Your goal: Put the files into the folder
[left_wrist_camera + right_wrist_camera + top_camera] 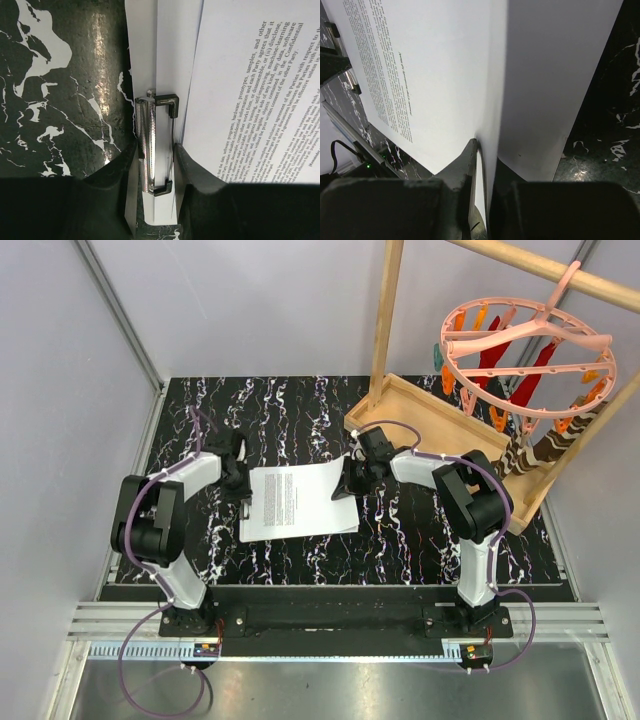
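The flat white rigid folder board (pixel 254 512) lay in the middle of the black marble-patterned table (pixel 420 530), with the arms reaching in from both sides. On top of it rested the thin white paper sheet with black printed text (pixel 300 495), text side up.

The left gripper (pixel 238 478) sat at the board's left short edge. In the left wrist view its 2 fingers (pixel 192 175) were clenched on either side of the small silver metal clip with black wire levers (pixel 150 145), touching it. The near edge of the sheet lay just beside the clip. Whether that edge reached under the clip could not be told.

The right gripper (pixel 350 480) was at the sheet's opposite edge, grasping it. The right wrist view showed the paper pinched edge-on between the 2 fingers (pixel 467 160). That edge was lifted off the board, so the sheet curved upward there. A second white surface lay in shadow beside it, and whether that was the board or more paper was unclear.

A shallow wooden tray (pixel 430 410) stood behind the right arm, well apart from the folder.
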Controlling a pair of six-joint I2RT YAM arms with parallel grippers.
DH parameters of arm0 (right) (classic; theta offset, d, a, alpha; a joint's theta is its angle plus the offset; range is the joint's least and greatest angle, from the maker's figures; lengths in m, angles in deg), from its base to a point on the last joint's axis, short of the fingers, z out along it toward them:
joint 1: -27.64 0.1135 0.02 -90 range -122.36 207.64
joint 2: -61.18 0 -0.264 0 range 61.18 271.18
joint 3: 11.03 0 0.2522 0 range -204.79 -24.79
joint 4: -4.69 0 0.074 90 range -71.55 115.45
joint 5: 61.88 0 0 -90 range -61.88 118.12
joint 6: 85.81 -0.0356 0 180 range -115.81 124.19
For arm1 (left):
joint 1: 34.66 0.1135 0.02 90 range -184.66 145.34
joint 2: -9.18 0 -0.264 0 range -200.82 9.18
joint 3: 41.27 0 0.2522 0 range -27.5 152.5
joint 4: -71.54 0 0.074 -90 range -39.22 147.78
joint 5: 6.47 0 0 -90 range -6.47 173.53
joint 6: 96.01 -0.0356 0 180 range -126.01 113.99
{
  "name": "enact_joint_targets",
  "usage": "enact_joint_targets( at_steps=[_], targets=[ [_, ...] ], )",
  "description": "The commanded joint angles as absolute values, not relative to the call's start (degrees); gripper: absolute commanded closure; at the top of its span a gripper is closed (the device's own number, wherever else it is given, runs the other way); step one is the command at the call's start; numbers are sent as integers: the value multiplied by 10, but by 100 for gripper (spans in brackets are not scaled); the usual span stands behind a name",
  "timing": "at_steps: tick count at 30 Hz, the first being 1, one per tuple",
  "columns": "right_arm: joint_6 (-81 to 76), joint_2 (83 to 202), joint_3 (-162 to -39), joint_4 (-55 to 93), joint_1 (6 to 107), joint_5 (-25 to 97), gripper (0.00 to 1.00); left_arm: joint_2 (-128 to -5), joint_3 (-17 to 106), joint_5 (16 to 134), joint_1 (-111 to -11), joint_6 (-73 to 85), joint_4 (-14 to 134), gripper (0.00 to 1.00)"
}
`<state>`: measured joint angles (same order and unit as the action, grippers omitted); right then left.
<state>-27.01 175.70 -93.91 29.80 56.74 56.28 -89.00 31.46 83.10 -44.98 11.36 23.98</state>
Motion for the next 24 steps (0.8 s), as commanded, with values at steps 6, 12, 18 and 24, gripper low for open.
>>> enact_joint_targets(
  at_steps=[6, 12, 18, 24],
  targets=[
    [-257, 1759, -933, 277, 565, 572, 85, -879, 266, 685, -399, 104, 298, 100],
    [-251, 1769, -942, 277, 567, 571, 89, -879, 257, 658, -390, 101, 312, 100],
    [-244, 1777, -959, 285, 571, 565, 89, -875, 251, 648, -387, 95, 321, 100],
    [-234, 1784, -976, 300, 571, 552, 89, -869, 243, 638, -383, 91, 326, 100]
  ],
)
